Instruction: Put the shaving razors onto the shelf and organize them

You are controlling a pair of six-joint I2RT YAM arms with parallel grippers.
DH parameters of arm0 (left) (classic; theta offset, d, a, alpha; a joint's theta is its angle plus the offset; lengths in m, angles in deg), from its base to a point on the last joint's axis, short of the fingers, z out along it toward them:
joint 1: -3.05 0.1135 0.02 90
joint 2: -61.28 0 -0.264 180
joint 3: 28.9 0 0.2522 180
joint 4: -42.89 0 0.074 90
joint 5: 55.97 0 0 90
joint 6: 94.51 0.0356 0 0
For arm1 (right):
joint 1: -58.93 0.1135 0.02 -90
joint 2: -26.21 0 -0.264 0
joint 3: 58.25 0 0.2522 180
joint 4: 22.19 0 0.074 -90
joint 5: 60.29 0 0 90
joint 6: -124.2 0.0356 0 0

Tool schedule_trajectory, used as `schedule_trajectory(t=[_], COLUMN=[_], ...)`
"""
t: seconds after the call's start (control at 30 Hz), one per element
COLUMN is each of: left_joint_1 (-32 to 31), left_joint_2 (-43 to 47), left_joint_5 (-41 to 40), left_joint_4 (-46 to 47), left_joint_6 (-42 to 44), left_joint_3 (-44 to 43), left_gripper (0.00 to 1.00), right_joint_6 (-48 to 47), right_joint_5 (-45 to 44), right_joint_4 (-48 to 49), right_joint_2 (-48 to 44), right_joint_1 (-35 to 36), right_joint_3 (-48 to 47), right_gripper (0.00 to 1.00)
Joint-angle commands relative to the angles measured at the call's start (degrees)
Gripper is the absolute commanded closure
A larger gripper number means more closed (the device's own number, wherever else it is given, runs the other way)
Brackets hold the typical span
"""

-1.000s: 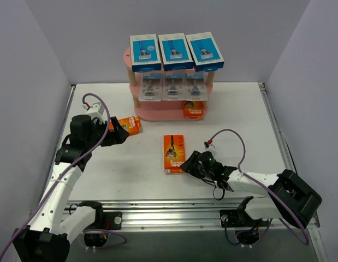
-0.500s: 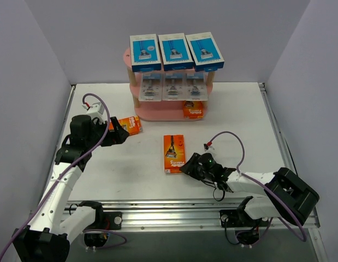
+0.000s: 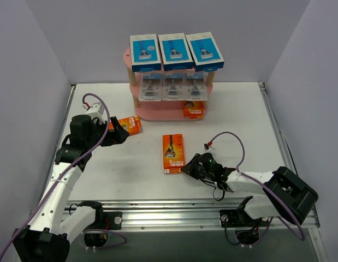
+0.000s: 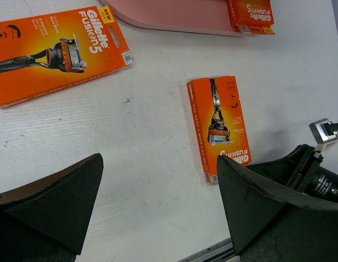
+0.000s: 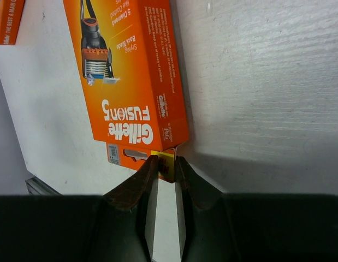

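Right fingers [image 5: 133, 191]: we see them drawn narrow, with only a slit between them, pinching the yellow-labelled near corner of the centre orange card [image 3: 173, 153].
Right gripper [image 3: 186, 169]: we find it low over the table [image 3: 239, 114], reaching in from the right to the card's near right corner.
Left fingers [image 4: 59, 202]: we see them spread wide with nothing between them.
Left gripper [image 3: 117, 134]: we place it on the left side of the table, high above the tabletop. It does not touch the left orange card.
Centre orange card: we see it lying flat, printed face up, long side running from near to far. It is well apart from the shelf [image 3: 158, 113].
Left orange card: we see it flat on the table, slightly askew, near the shelf's left end.
Third orange card [image 3: 193, 109]: we find it on the bottom board of the shelf, at the right end.
Clear blister packs [image 3: 172, 87]: we count three side by side on the middle board.
Blue-and-white boxes [image 3: 175, 51]: we count three in a row on the top board, touching one another.
Shelf: we see it pink, standing at the far middle of the table.
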Motion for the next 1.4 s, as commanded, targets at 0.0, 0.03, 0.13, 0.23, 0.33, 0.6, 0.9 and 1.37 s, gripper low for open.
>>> schedule_trajectory(t=[0.0,0.03,0.13,0.23,0.33,0.6,0.9,1.37], left_joint_1=[0.2,0.2,0.2,0.2,0.2,-0.3,-1.0,-1.5], left_joint_2=[0.2,0.3,0.3,0.6,0.5,0.1,3.3,1.8], left_joint_5=[0.7,0.6,0.5,0.3,0.3,0.2,0.9,16.9], left_joint_4=[1.4,1.5,1.5,1.3,1.4,1.2,3.4,12.7], left_joint_6=[0.2,0.2,0.2,0.2,0.2,0.4,0.4,-21.2], left_joint_3=[-0.3,-0.4,-0.4,-0.5,-0.3,-0.4,0.4,8.5], left_gripper=[0.06,0.06,0.06,0.06,0.06,0.06,0.06,0.06], right_joint_6=[0.7,0.8,1.4,1.8,2.6,6.1,11.1,19.1], right_joint_5=[0.1,0.1,-0.1,0.2,0.4,1.5,3.8,9.1], right_joint_4=[0.8,0.7,0.8,0.9,2.4,8.0,19.9,47.0], right_joint_2=[-1.6,-1.8,-3.1,-3.7,-4.2,-3.9,-0.1,16.1], right_joint_1=[-0.7,-0.9,-1.2,-1.5,-1.6,-1.7,-1.8,-1.8], right_joint_3=[0.0,0.0,0.1,0.0,0.6,1.0,2.0,3.5], right_gripper=[0.88,0.9,0.96,1.0,1.0,1.0,1.0,1.0])
